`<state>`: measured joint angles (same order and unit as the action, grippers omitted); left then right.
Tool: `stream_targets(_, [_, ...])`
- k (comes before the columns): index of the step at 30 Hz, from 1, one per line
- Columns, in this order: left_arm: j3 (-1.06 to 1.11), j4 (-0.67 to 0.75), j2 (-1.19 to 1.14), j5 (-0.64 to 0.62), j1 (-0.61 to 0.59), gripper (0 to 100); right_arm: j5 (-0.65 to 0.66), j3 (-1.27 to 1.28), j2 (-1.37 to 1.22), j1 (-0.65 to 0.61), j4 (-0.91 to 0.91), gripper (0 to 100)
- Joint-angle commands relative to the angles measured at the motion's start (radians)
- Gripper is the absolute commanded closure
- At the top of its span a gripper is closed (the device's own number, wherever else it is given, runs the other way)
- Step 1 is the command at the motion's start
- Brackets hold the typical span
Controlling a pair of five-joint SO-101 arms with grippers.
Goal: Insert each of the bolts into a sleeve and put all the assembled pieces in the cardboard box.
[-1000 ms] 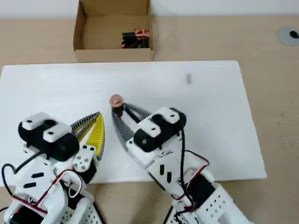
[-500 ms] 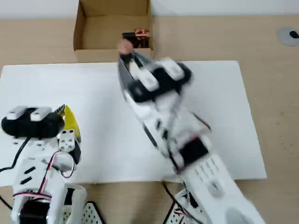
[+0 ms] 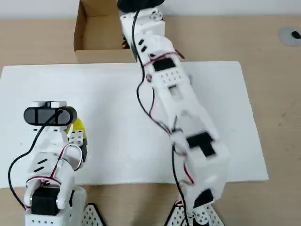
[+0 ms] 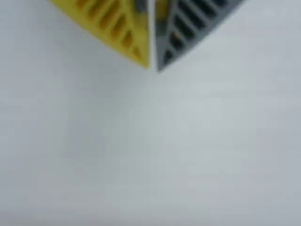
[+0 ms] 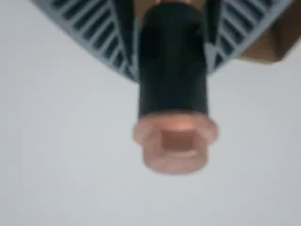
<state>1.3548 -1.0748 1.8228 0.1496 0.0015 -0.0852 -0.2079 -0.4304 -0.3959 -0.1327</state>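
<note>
We look at a lab or office desk [image 3: 277,94]. Its wooden top has a cable grommet [image 3: 290,35] far right and a white mat [image 3: 94,84].

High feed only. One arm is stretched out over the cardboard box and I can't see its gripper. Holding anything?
Observer: Yes. In the right wrist view, the right gripper is clamped on a black sleeve with a copper bolt head sticking out of its end.
Operator: Is it inside the box?
Observer: Can't tell. Behind the piece is a pale surface, and a brown cardboard edge sits close beside one finger.
Operator: Left gripper?
Observer: In the left wrist view, the left gripper is shut and empty, tips together, above the white mat.
</note>
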Motion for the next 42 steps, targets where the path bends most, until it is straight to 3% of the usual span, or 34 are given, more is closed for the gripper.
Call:
stream_targets(1, [0.034,0.006,0.007,0.006,-0.014,99,-0.018,-0.314,-0.183,0.028,0.044,98.9])
stream_targets(10, [0.150,0.008,0.007,0.000,-0.017,99,-0.017,-0.777,-0.639,0.035,0.072,98.7])
stream_targets(20, [0.201,0.008,0.007,0.000,-0.158,99,-0.015,-1.075,-0.895,0.062,0.206,98.6])
stream_targets(26, [0.204,0.008,0.007,0.000,-0.152,99,-0.014,-1.124,-0.947,0.084,0.313,96.5])
stream_targets(33, [0.279,0.061,0.007,-0.002,-0.152,99,-0.015,-1.214,-0.946,0.079,0.466,77.3])
stream_targets(42, [0.304,0.104,0.007,-0.002,-0.158,99,-0.018,-1.461,-0.941,0.077,0.721,76.7])
